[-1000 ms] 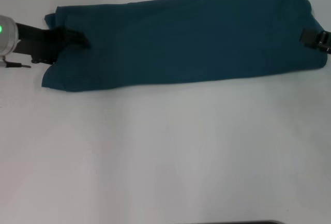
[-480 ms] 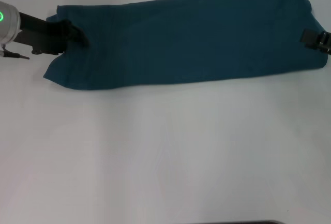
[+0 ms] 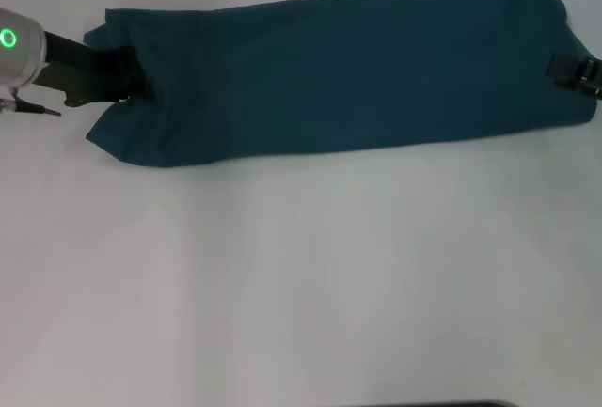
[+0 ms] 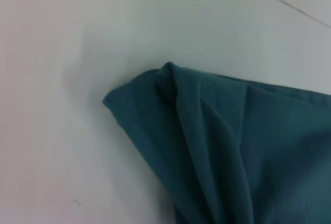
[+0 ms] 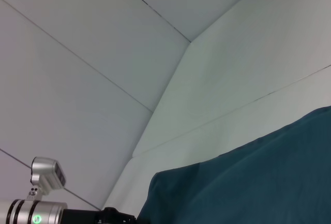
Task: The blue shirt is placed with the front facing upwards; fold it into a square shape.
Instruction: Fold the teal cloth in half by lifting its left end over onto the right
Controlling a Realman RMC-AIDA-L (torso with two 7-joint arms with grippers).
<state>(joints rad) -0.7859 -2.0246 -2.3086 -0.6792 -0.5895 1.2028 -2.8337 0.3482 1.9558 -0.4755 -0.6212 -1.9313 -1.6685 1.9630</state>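
Observation:
The blue shirt (image 3: 348, 69) lies folded into a long dark teal band across the far side of the white table (image 3: 301, 275). No lettering shows. My left gripper (image 3: 136, 73) is at the band's left end, closing on the cloth, which puckers around it. In the left wrist view a bunched corner of the shirt (image 4: 232, 146) sits over the table. My right gripper (image 3: 557, 69) rests at the band's right end, over the cloth edge. The right wrist view looks along the shirt (image 5: 258, 182) toward the left arm (image 5: 46, 216).
White tabletop fills the near half of the head view. A dark strip (image 3: 433, 404) shows at the table's front edge. Pale wall panels (image 5: 103, 53) stand behind the table.
My left gripper has shifted a little to the right with the shirt's left end, and that end's lower corner has drawn inward. The right gripper has not moved.

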